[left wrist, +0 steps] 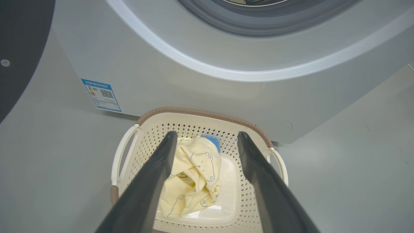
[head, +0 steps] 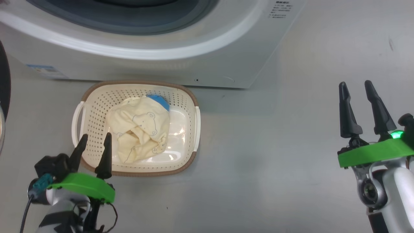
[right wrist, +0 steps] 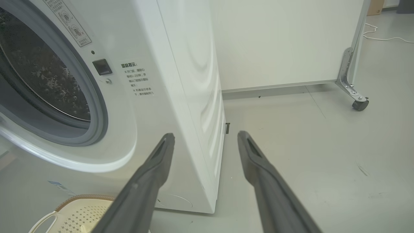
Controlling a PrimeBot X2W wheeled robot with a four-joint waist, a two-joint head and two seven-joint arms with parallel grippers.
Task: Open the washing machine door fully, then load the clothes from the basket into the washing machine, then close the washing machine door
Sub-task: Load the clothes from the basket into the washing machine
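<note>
Well, my left claw (head: pixel 96 135) hung spread wide and empty at the near rim of the small cream perforated plastic basket (head: pixel 136 84), pale yellow bear-print clothes (head: pixel 142 129) bunched inside, just before the big white front-loading washing machine (head: pixel 161 66); my right claw (head: pixel 355 83) gaped empty too.

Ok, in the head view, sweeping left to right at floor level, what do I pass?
washing machine door, its black rim at the left edge → left gripper, open → clothes, lying in the basket → right gripper, open
</note>
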